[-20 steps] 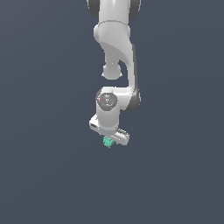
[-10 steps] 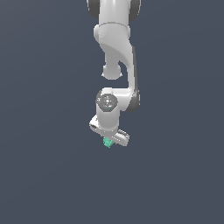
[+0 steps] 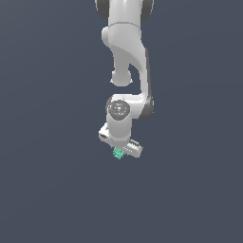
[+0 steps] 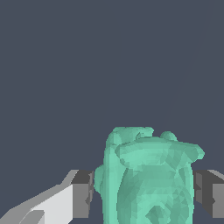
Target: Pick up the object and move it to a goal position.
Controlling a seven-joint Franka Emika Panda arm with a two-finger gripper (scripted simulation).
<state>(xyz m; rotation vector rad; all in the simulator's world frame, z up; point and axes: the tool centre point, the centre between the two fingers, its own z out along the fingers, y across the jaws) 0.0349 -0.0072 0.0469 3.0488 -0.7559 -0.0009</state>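
Against the plain dark grey-blue ground that fills both views, the white arm (image 3: 126, 57) reaches down from the top edge of the exterior view and ends in its hand, a short white bar set at a slant. No counter edge or corner shows in either picture, so nothing here can be placed by one; the ground is one flat colour with no visible seam.

The object (image 3: 118, 154) is a small teal-green lump sitting right under the slanted bar, at the gripper (image 3: 119, 153). In the exterior view it peeks out just below the white body, near the middle of the bar, and is far smaller than the hand.

The wrist view shows it close up: the object (image 4: 146, 177) is a faceted, lumpy green mass with rounded bumps along its upper outline, standing between the two dark grey fingers (image 4: 83, 194). One pad lies against each flank, with no gap visible on either side, so the fingers are closed on the piece and gripping it. The white finger body behind the nearer pad runs off towards the picture's corner.
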